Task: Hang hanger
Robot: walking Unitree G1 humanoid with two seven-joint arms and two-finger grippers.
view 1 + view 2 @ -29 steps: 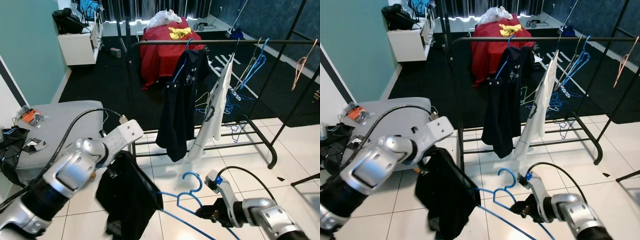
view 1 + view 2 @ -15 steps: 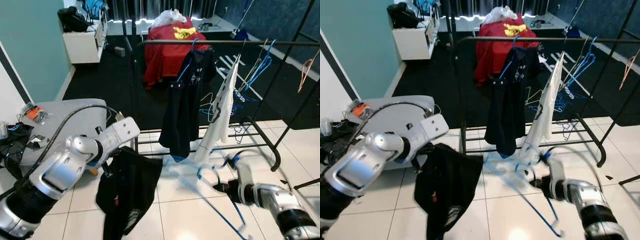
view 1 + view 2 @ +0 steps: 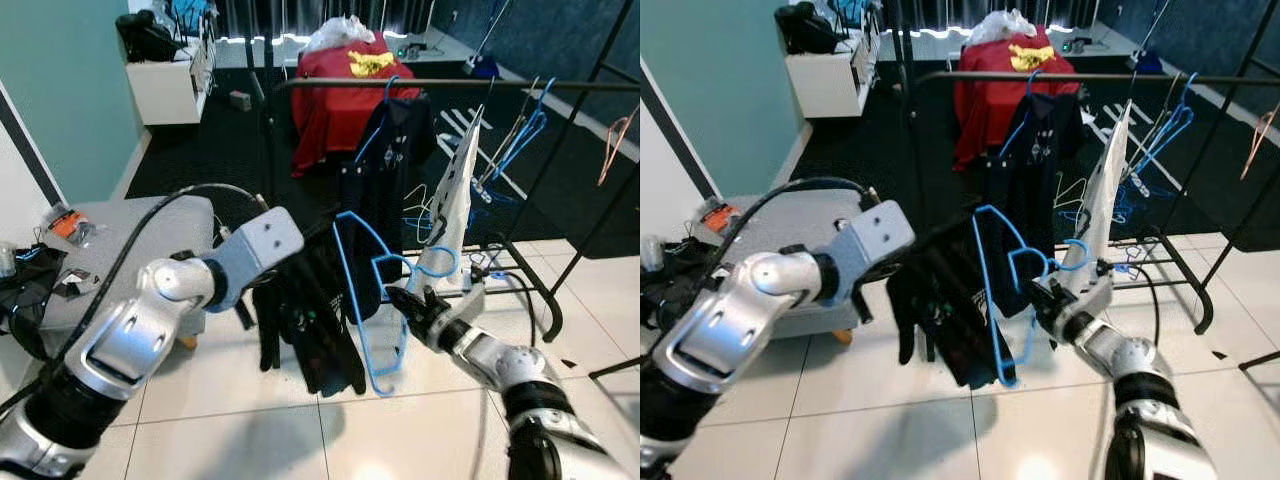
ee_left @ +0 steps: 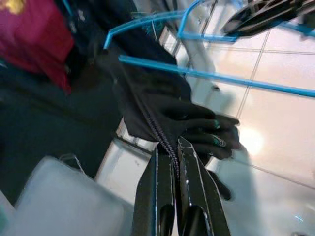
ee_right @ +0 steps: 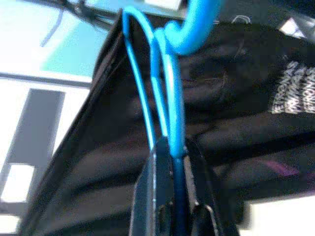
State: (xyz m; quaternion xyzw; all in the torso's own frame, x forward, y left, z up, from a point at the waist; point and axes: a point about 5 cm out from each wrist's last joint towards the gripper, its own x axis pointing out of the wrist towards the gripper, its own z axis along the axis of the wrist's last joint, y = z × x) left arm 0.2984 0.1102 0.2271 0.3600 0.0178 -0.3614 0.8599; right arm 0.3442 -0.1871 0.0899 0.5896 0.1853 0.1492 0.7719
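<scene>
The right gripper (image 3: 408, 303), raised at centre-right of the scene, is clamped on the neck of a blue wire hanger (image 3: 375, 290); the right wrist view shows the blue wire pinched between the two black fingers (image 5: 156, 196), with the hook curling away beyond them. The hanger is held in the air, tilted, in front of a black clothes rail (image 3: 450, 85) and near the garments that hang there. A black garment (image 3: 305, 320) is behind the hanger's left part and hangs down in folds above the white tiled floor (image 3: 250, 420). The left gripper (image 4: 170, 157), just left of the hanger, has its fingers closed on a fold of this black garment, as the left wrist view shows; the silver left arm (image 3: 130, 340) reaches in from the near left.

On the rail behind hang a dark navy garment (image 3: 385, 190) on a blue hanger and, to its right, a white garment (image 3: 450, 200); farther right, empty blue hangers (image 3: 520, 135) hang from the same rail. Beyond the rail stands a piece of furniture covered by a red cloth (image 3: 335, 95). At the left, a grey table (image 3: 120, 225) holds small items, with a teal wall (image 3: 60, 90) behind it
</scene>
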